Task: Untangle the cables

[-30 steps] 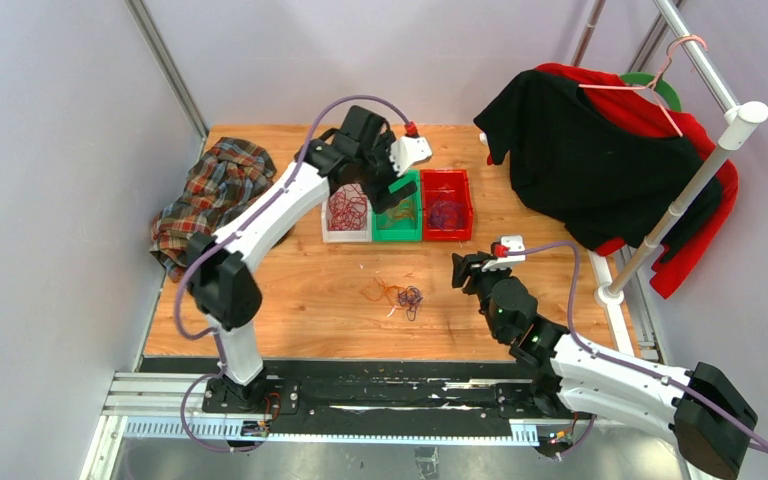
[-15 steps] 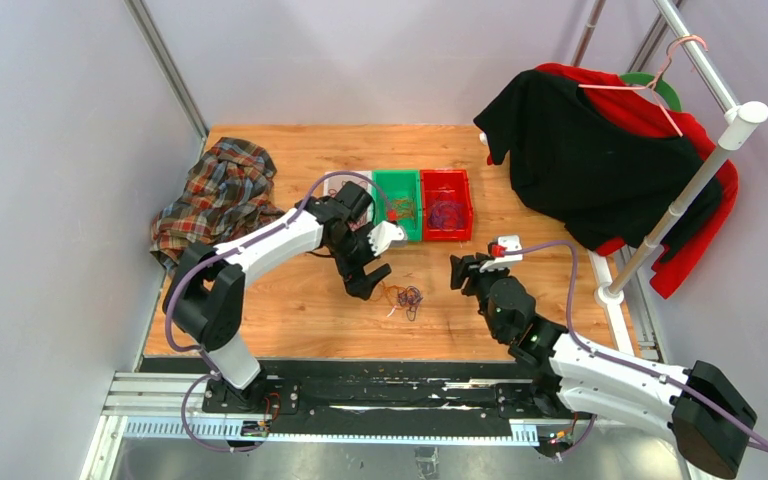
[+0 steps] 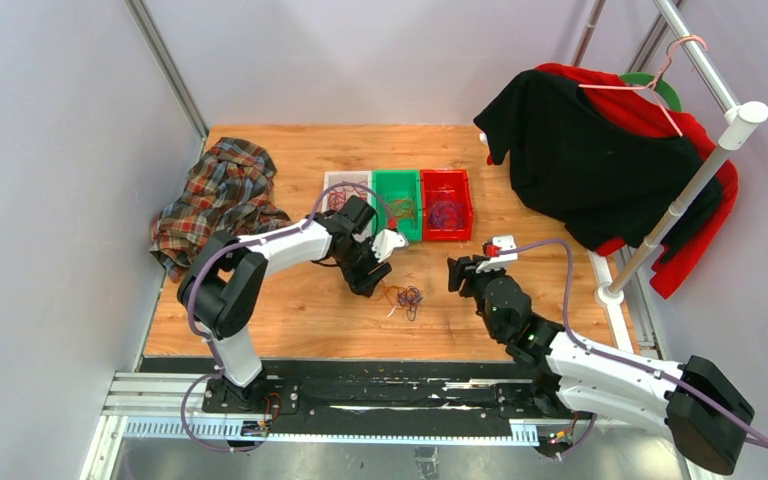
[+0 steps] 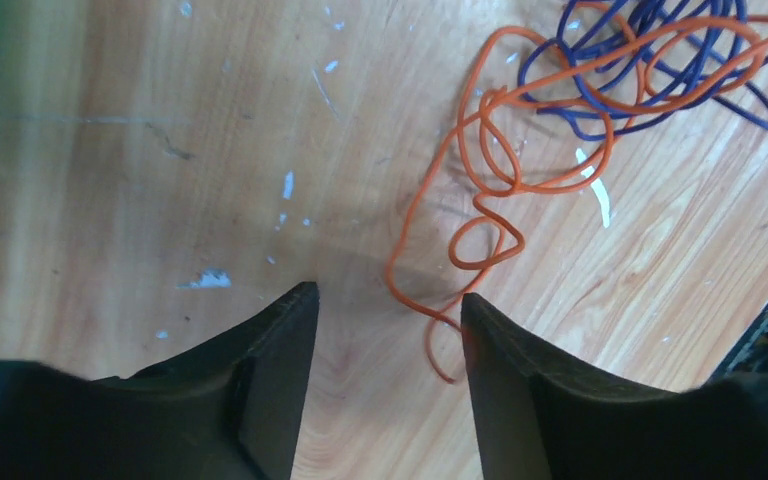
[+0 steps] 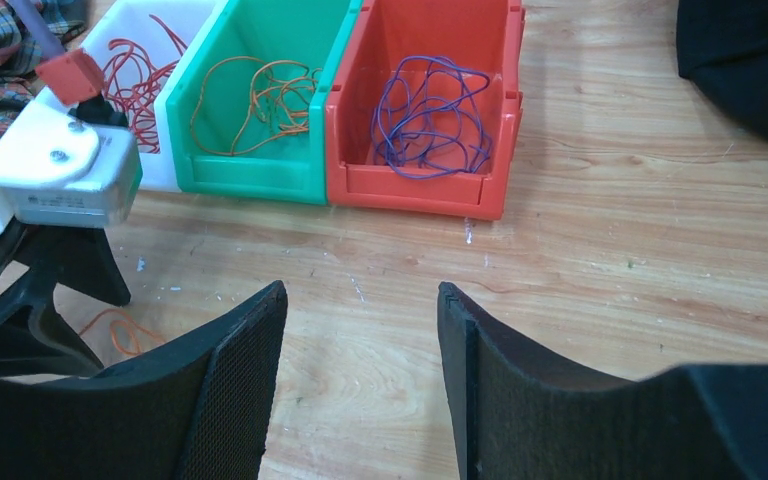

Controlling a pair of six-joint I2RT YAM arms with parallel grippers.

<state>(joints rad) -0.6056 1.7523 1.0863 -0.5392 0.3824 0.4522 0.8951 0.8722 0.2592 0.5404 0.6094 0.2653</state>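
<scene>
Left end effector [image 4: 385, 297], wide, brackets the orange cable [image 4: 413, 205] at lower frame; closing may miss or drag the purple cable [image 3: 412, 297]. Right end effector [image 5: 360, 290] wide, empty.

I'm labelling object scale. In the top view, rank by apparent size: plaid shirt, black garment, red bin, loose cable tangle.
1. black garment
2. plaid shirt
3. red bin
4. loose cable tangle
The garment hangs nearer the camera, so its lead may be overstated.
</scene>
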